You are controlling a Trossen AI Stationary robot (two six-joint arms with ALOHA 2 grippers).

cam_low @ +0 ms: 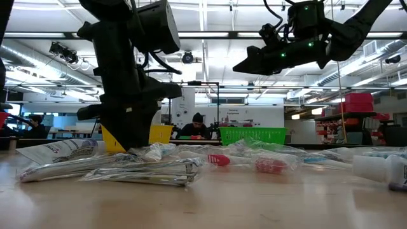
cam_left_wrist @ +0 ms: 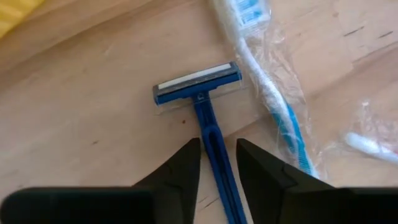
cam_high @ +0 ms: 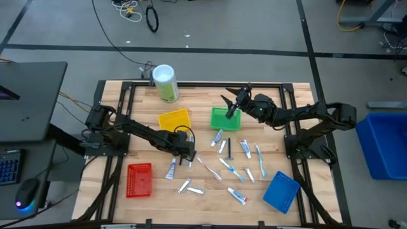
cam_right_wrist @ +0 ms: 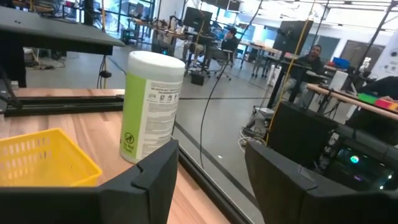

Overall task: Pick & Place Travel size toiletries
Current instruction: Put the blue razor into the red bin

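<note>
The toiletries lie scattered on the wooden table: white tubes (cam_high: 172,168), wrapped toothbrushes (cam_high: 229,168) and dark razors (cam_high: 229,148). My left gripper (cam_high: 189,154) is low at the table and open. In the left wrist view (cam_left_wrist: 217,158) its fingers stand on either side of the handle (cam_left_wrist: 211,140) of a blue razor (cam_left_wrist: 198,84), which lies flat on the wood. A wrapped blue-and-white toothbrush (cam_left_wrist: 273,99) lies beside it. My right gripper (cam_high: 232,103) hangs open and empty in the air over the green basket (cam_high: 226,119).
A yellow basket (cam_high: 173,119), a red basket (cam_high: 139,179) and a blue basket (cam_high: 281,191) stand around the toiletries. A white-lidded green canister (cam_high: 165,83) stands at the far edge. People sit in the room behind the table (cam_low: 198,126).
</note>
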